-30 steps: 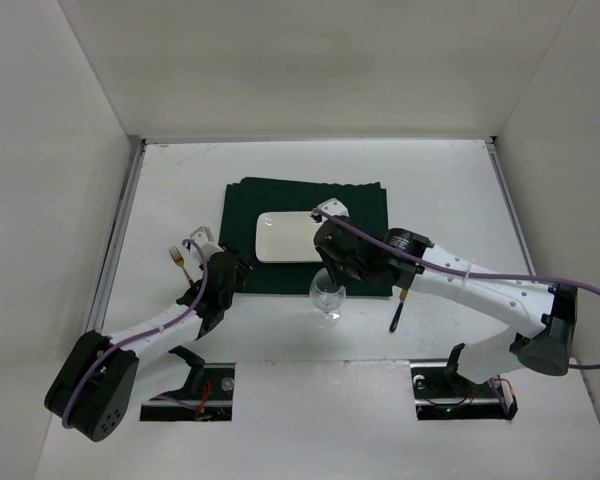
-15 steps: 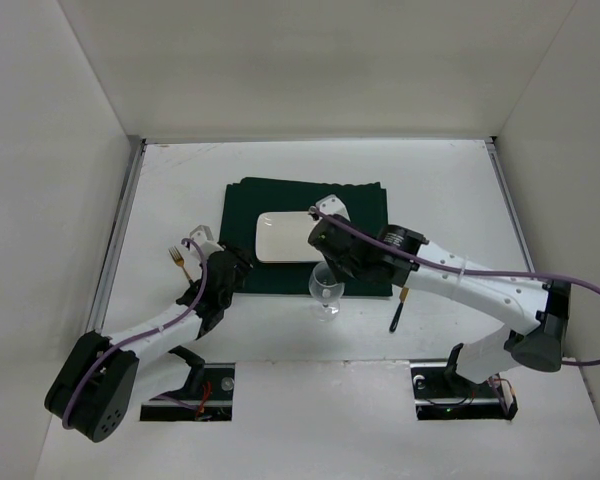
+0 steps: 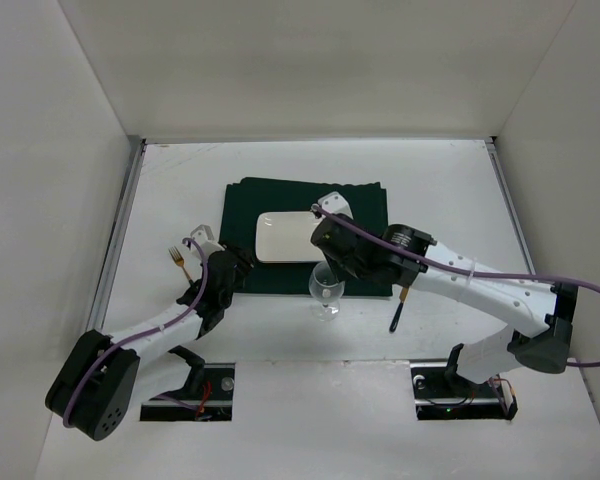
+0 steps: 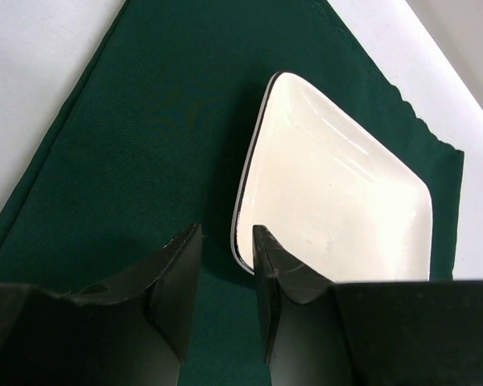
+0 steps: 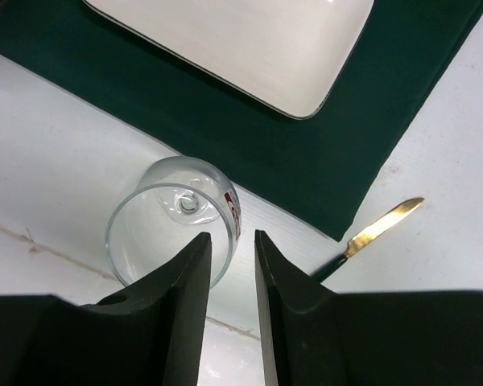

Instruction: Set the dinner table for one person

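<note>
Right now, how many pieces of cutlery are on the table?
2. A gold metal fork lies left of the dark green cloth placemat; a gold-bladed, dark-handled knife lies right of it. More may hide under the arms.

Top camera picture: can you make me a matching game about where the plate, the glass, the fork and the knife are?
1 white rectangular plate
2 clear wine glass
3 gold fork
4 gold-bladed, dark-handled knife

A left of the dark green cloth placemat
B by its near right corner
C on it
D beside the middle of its near edge

Pairs: 1-C, 2-D, 3-A, 4-B
</note>
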`<action>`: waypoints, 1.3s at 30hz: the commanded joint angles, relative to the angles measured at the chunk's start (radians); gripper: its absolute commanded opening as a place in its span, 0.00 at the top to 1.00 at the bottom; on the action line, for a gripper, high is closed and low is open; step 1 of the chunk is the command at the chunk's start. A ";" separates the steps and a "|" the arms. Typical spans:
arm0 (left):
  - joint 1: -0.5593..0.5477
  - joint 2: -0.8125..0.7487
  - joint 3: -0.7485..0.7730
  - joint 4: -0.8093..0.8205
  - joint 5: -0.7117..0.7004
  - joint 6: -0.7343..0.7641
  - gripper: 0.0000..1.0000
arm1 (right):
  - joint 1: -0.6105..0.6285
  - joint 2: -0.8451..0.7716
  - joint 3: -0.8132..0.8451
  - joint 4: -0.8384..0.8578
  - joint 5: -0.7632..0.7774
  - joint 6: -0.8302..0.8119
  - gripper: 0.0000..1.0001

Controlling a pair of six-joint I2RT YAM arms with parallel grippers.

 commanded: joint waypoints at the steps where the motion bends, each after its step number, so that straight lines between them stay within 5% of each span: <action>1: 0.005 -0.009 -0.001 0.055 0.000 -0.002 0.71 | 0.005 -0.005 -0.011 0.008 -0.022 -0.002 0.66; 14: 0.005 -0.027 -0.014 0.055 0.000 -0.002 0.71 | -0.024 0.007 -0.048 0.042 -0.034 -0.002 0.89; 25: -0.004 -0.013 -0.005 0.055 0.000 -0.005 0.71 | -0.054 -0.092 0.030 -0.019 0.016 -0.005 0.91; 39: -0.015 -0.006 -0.023 0.081 0.018 -0.007 0.70 | -0.452 -0.094 0.088 0.243 0.024 -0.146 0.91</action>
